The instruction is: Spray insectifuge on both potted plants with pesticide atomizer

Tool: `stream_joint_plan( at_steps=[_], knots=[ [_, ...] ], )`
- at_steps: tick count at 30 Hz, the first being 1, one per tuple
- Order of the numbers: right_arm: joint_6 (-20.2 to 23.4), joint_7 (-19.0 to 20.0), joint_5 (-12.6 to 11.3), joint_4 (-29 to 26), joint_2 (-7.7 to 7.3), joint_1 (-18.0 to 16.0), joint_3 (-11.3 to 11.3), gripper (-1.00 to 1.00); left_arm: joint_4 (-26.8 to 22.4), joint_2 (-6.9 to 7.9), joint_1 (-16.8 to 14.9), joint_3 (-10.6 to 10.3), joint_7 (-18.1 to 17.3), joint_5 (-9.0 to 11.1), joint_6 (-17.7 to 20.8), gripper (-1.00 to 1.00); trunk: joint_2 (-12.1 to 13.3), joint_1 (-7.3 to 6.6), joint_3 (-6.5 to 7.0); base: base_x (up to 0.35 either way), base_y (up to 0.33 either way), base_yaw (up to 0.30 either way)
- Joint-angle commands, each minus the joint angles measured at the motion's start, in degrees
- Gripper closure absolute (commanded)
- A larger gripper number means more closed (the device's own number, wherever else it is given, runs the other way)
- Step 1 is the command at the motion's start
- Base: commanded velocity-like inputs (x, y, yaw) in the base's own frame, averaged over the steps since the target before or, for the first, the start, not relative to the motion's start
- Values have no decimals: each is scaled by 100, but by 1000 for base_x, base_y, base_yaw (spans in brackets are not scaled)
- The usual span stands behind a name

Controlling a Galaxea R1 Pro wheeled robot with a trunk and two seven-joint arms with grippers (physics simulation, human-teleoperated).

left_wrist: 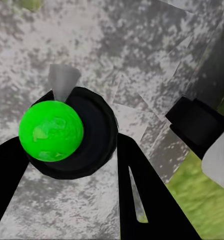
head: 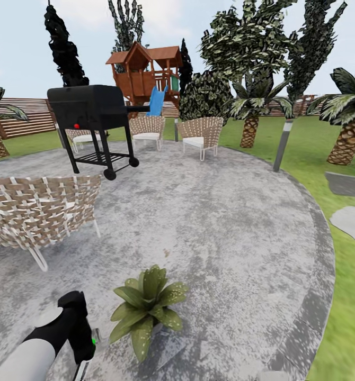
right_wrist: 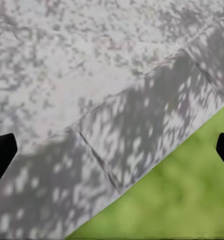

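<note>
Gripping pesticide atomizer [left_wrist: 66, 132], left pincer [left_wrist: 71, 200] near potted plant [head: 145, 309]; right pincer [right_wrist: 112, 150] wide open, empty.

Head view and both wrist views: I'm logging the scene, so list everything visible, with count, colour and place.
Potted plant: one, green, near patio foreground.
Atomizer: one, black with green top, between left gripper fingers.
Grill: one, black, far left of patio.
Chairs: four, woven tan, one near left, three far.
Playhouse: one, brown, blue slide, behind.
Bollards: three, grey, patio's edge.
Stepping stones: two, grey, right lawn.
Left gripper: black, shut on atomizer.
Right gripper: black tips, open.
</note>
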Motion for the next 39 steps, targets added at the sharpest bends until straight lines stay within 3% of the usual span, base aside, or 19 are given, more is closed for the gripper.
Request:
stream_joint_plan(
  at_steps=[1, 4, 12, 18, 20, 21, 26, 39],
  knots=[
    [-22, -12, -57, 4, 0, -4, 47, -100, -13, -13, -1, 17, -35, 23, 60, 100, -2, -1, -5, 0, 0, -247],
    [-19, -12, -58, 6, 0, -4, 45, -100, -2, 28, 0, 10, -29, 109, 54, 100, -2, -1, -5, 0, 0, -283],
    [-32, -12, -46, 7, -10, -4, 46, -100, 49, 214, 11, -1, -21, 116, 48, 100, -2, -1, -5, 0, 0, -135],
    [-36, -12, -42, 12, -18, -4, 49, -100, 46, 386, 270, 5, 151, 131, 44, 100, -2, -1, -5, 0, 0, -1],
    [-33, -12, -47, 1, -8, -4, 48, -100, 42, 358, 278, 14, 262, 272, 44, 100, -2, -1, -5, 0, 0, 0],
    [-36, -12, -49, -8, -1, -4, 44, -100, 33, 321, 278, 28, 452, 527, 44, 100, -2, -1, -5, 0, 0, 0],
    [-29, -12, -51, -10, 0, -4, 40, -100, -27, 312, 273, 34, 515, 807, 52, 100, -2, -1, -5, -117, 29, 0],
    [-27, -12, -65, -1, 0, -4, 40, -100, -38, 317, 271, 21, 517, 862, 102, 100, -2, -1, -5, -210, 242, -215]
  ],
)
